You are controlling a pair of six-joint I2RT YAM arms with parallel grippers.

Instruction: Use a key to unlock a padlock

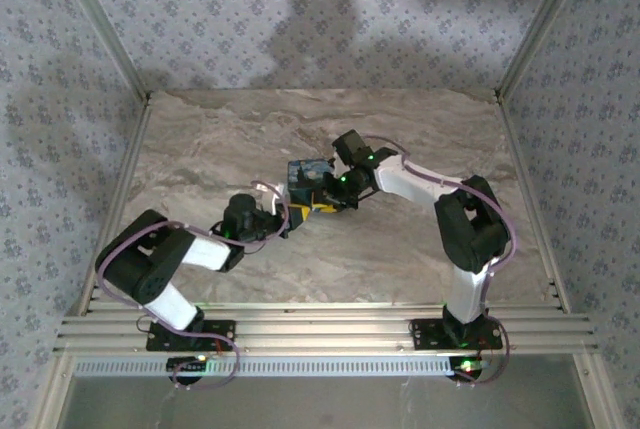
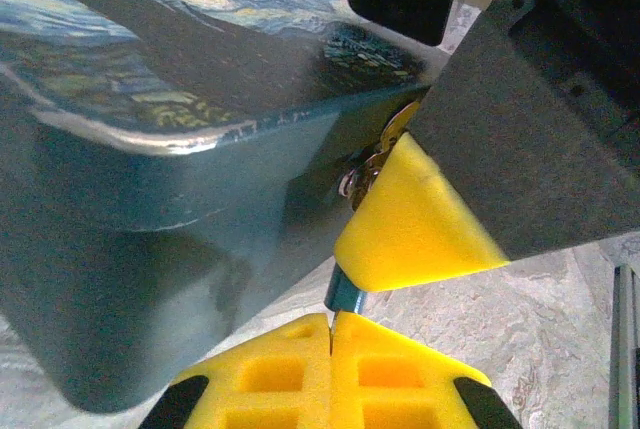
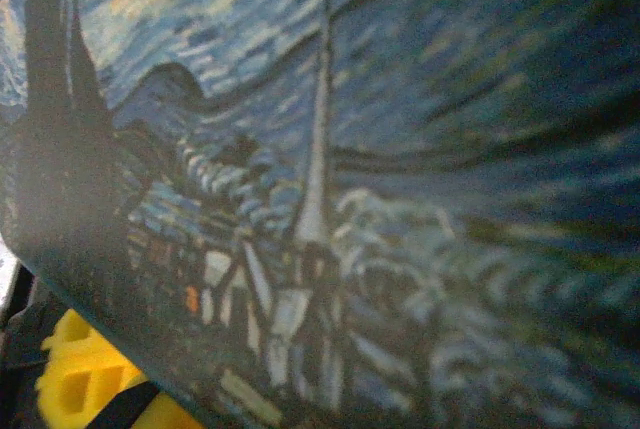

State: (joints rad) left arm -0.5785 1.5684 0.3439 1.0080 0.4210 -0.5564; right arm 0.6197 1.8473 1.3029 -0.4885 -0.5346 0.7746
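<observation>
Padlock (image 2: 362, 177) was barely visible, just shiny metal bits at the front of the Starry Night tin (image 1: 305, 174), mid-worktop (image 1: 430, 129). Left tool (image 2: 330, 323) was pinched fully closed on the blue key (image 2: 346, 294) just below it. Right tool (image 1: 338, 189) sat against the tin, and I couldn't tell its gap. Marble-look top, floral-patterned walls (image 1: 300, 9).

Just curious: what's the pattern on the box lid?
Box lid: swirly blue night-sky painting; clearest from right wrist.

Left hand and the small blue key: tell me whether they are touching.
Touching. The left wrist view shows the left hand shut on the small blue key, with no gap between them.
</observation>
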